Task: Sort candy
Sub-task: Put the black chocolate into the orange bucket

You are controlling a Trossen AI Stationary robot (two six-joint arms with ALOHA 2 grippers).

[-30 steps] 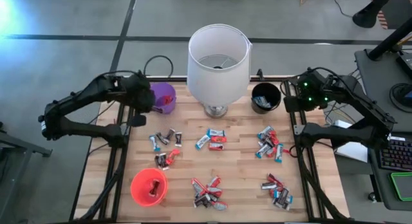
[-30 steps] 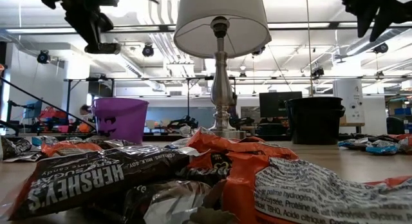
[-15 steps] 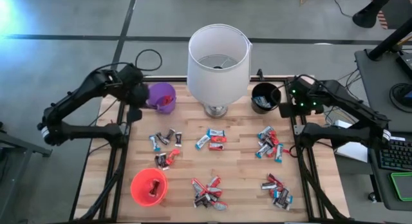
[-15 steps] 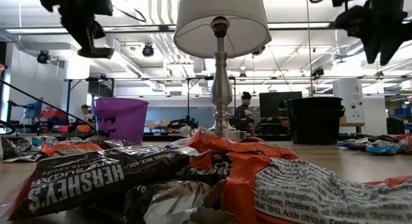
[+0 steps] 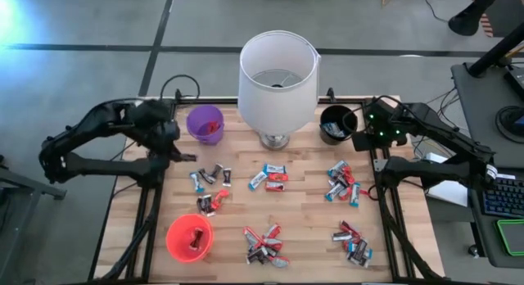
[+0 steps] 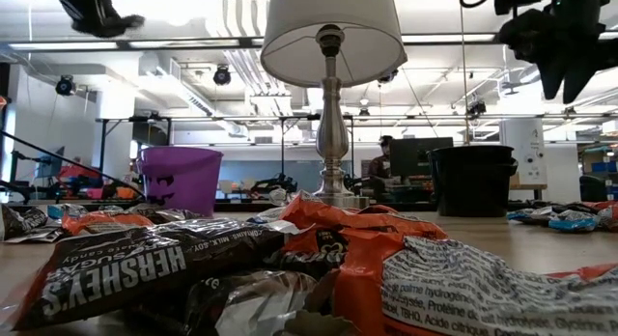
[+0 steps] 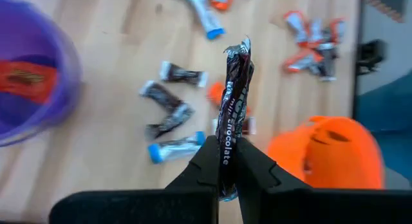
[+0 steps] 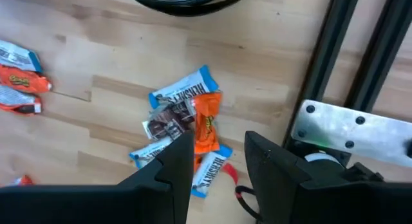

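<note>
The left gripper [image 7: 225,161] is clamped on a dark bar [image 7: 234,102] — a brown-wrapped candy that stands up between its fingers. In the high view this gripper [image 5: 182,156] hangs over the worktop's [image 5: 307,228] left edge, just beside the purple cup [image 5: 205,124] and near the candy cluster [image 5: 210,177] below that cup. The purple cup holds at least one orange-wrapped piece [image 7: 22,76].

The right gripper [image 8: 219,153] has its fingers apart with nothing between them. It is above the right rear of the worktop, close to the black cup [image 5: 336,123], and its wrist view looks down on a small pile [image 8: 187,124] of blue-and-white, brown and orange wrappers lying on the wood.

The rest of the candy lies loose in groups — a pair of bars [image 5: 270,178] in front of the lamp [image 5: 277,76], a heap [image 5: 344,183] at the right, another heap [image 5: 352,242] at the front right, and one [image 5: 264,245] at the front centre. The red cup [image 5: 189,237] stands at the front left with a piece or two inside. From the low view, a brown bar [image 6: 126,268] and orange wrappers [image 6: 338,244] fill the foreground, with the lamp, purple cup and black cup [image 6: 473,180] standing behind them.
</note>
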